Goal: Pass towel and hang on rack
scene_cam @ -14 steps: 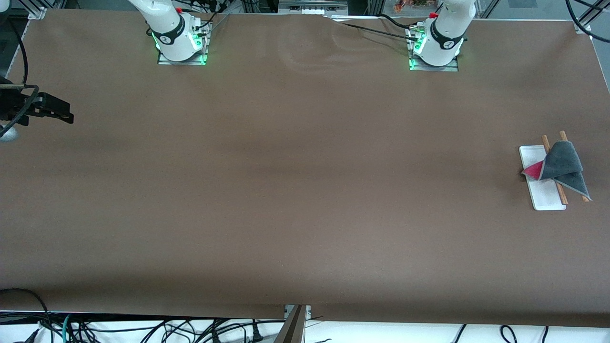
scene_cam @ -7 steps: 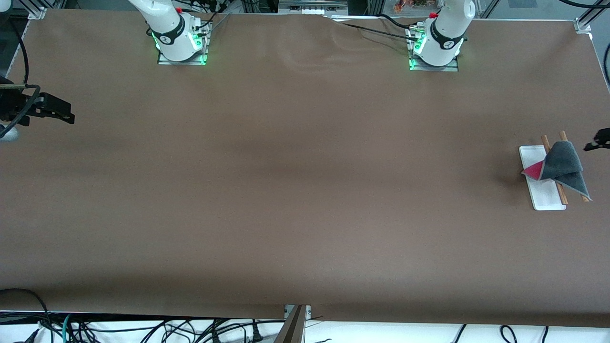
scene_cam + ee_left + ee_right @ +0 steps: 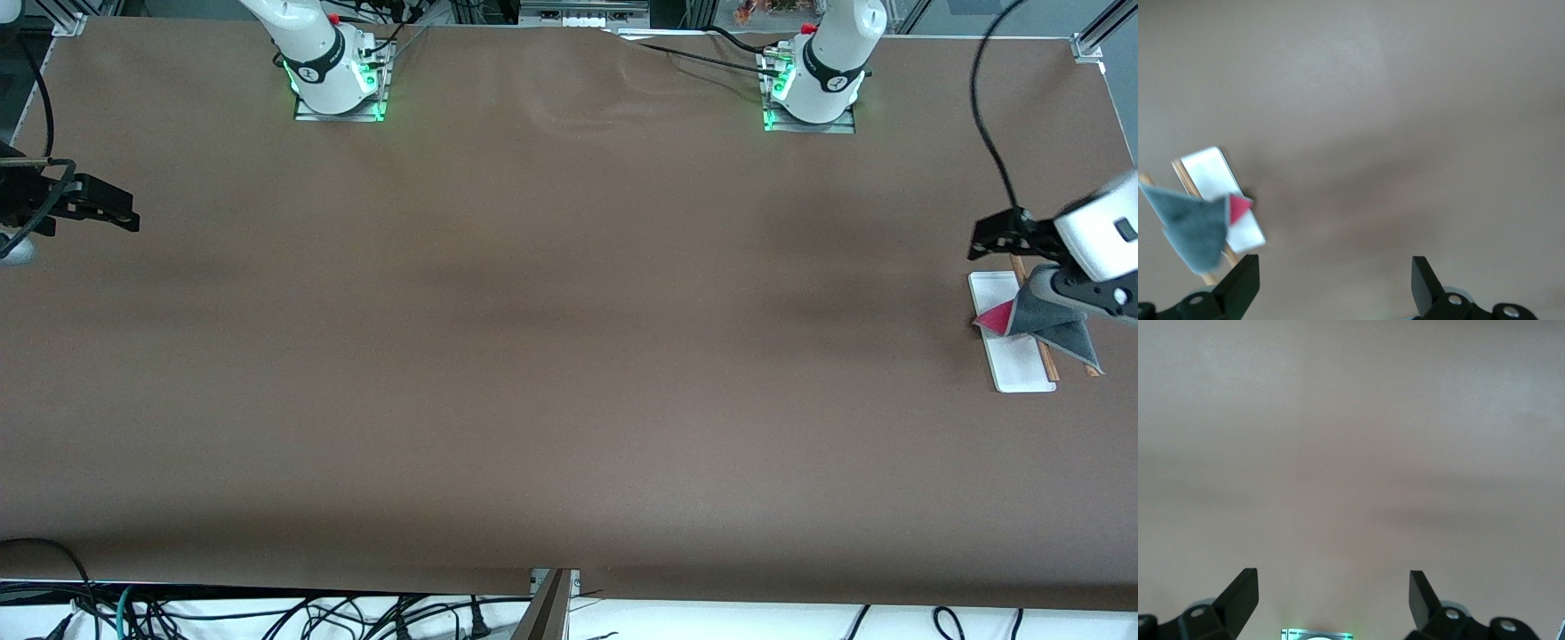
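Left gripper: jaws spread wide and empty, as the left wrist view shows with both fingers well apart and nothing between them. It hangs over the bare table just beside the rack, at the left arm's end of the table. A second ago it was out of the front view altogether; half a second ago only a fingertip showed at the frame edge; now the whole hand and wrist are in view, partly covering the rack's rods. Towel: draped over the two wooden rods, dark grey side up, one pink-red corner folded over onto the white base, a grey corner hanging past the rods on the side nearer the front camera. Its lie matches the two earlier frames; it does not touch the gripper. Reading: the towel already sits on the rack, so the hanging looks done. Whether the left arm's sweep across is a retreat or a return to adjust the cloth cannot be told from here. Right gripper: waits with jaws wide, empty, over the table's edge at the right arm's end; its wrist view shows the brown table and, at the bottom edge, part of a metal arm base. No shift across the three frames.
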Controlling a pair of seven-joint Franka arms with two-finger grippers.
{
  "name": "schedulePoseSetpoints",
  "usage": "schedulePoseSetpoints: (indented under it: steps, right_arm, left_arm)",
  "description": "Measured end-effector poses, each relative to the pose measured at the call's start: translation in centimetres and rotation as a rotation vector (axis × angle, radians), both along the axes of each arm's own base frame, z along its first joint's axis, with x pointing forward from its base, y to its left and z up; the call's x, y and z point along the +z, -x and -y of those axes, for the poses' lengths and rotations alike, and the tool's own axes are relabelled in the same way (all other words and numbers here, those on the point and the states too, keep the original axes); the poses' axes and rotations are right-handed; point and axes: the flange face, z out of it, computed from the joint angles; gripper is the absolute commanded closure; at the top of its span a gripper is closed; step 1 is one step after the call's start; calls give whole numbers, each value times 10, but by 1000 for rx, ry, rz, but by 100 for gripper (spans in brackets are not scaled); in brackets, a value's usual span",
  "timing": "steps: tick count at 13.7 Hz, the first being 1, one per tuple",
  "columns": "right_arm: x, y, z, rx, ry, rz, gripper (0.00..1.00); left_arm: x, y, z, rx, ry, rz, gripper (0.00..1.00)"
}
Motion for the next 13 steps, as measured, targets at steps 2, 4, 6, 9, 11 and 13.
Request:
schedulePoseSetpoints:
  steps: [2,4,6,9,11,13]
  right_arm:
    - [0,-1,0,0,0,3,0]
    - [0,-1,0,0,0,4,0]
    - [0,-1,0,0,0,4,0]
    - [0,-1,0,0,0,4,0]
    - [0,-1,0,0,0,4,0]
    - [0,-1,0,0,0,4,0]
  left_arm:
    - [8,17,11,89,-3,86,0]
    - [7,33,20,134,-2,125,0]
    - [4,43,24,155,-4,127,0]
    - [-1,45,22,163,-5,122,0]
    - [-1,45,21,165,-5,121,0]
    - [-1,45,21,166,-5,121,0]
